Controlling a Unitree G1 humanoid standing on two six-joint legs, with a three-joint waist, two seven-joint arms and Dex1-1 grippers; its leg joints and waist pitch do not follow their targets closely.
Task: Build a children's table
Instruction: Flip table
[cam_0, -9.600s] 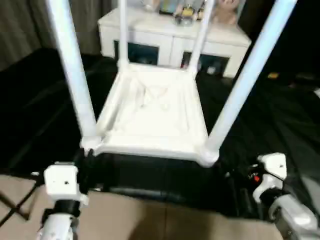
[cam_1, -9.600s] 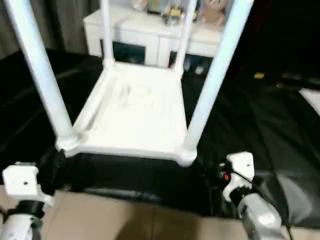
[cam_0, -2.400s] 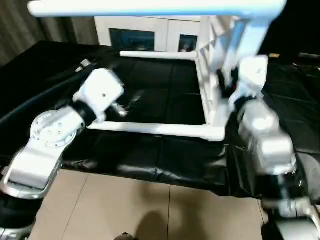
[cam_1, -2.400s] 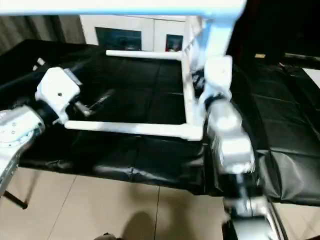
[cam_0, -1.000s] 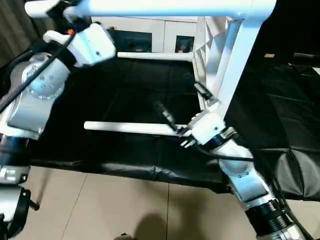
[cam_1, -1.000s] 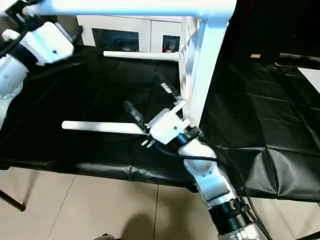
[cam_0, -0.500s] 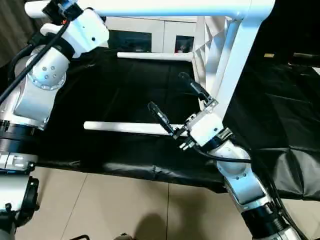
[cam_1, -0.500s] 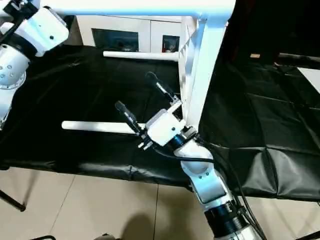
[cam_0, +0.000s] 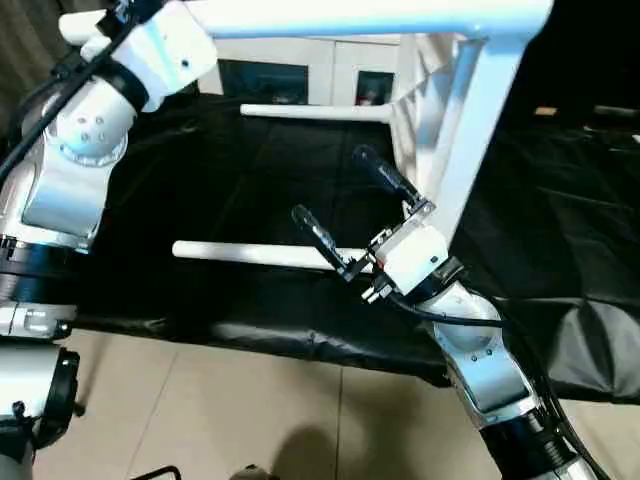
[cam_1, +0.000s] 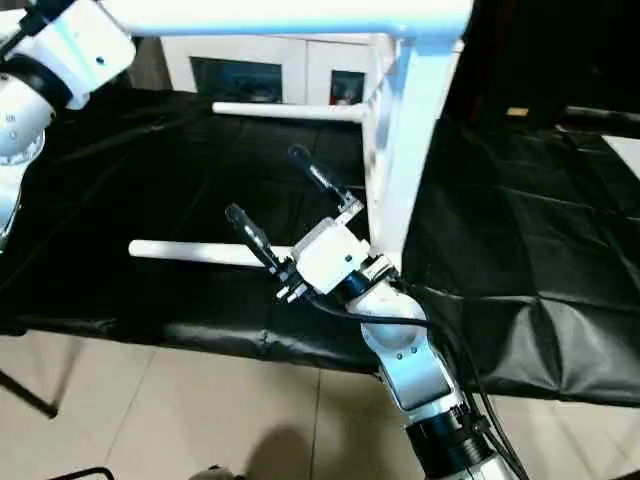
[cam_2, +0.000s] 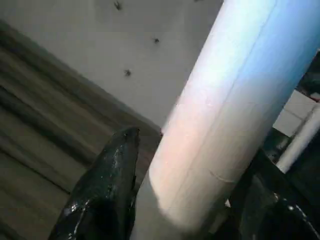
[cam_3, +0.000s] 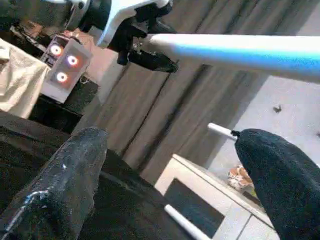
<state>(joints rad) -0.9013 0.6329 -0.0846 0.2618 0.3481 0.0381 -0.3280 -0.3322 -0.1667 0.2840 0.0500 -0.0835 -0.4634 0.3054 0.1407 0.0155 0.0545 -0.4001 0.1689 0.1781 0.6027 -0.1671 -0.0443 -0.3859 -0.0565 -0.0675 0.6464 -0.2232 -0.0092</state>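
Lying on its side on the black cloth (cam_0: 250, 180), the children's table (cam_0: 440, 150) has its top leg clamped in the left gripper (cam_2: 185, 200) (fingers around it). The right gripper (cam_0: 345, 215), fingers apart and empty, is nearer the lower leg, whose long axis runs crosswise

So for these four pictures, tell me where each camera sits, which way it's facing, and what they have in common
Left eye: on the head, looking down at the children's table tipped on its side; both silver arms show, right gripper open.
Right eye: the same scene from slightly to the side.
Left wrist: on the left arm, looking along its black fingers, which flank a white leg.
Right wrist: on the right arm, looking between its spread fingers at the curtains.
Shared: the right wrist view also shows the left gripper on that upper leg.
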